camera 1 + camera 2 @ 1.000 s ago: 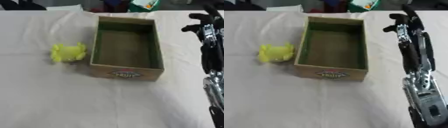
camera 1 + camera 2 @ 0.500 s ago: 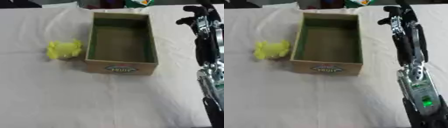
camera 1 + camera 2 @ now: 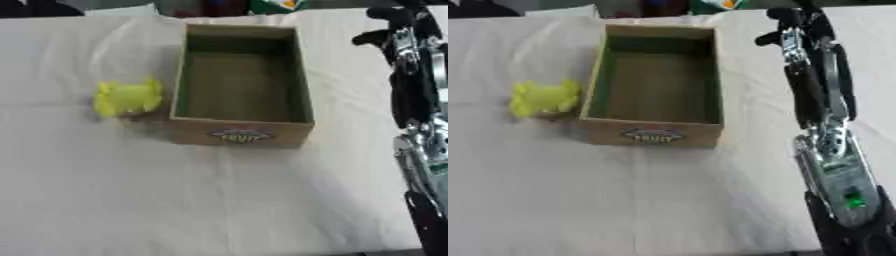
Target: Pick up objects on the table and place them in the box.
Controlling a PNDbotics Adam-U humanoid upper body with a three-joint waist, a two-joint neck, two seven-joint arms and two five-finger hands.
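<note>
The right hand point(image 3: 794, 27) hangs at the far end of its arm, up past the far right corner of the box point(image 3: 654, 90). It is open; it looks to hold nothing. The left hand is not in view.

The yellow toy point(image 3: 542, 98) lies on the white cloth point(image 3: 667, 200), well away from the right hand, on the other side of the box and just beside its left wall. The box looks empty.

To my eye, the trouble is that the box stands between hand and toy. Reaching straight across, the arm could catch the cardboard rim and drag or tip the light box. With the toy tucked so near the wall, fingers could also knock it aside or snag the wrinkled cloth instead of closing round it.
</note>
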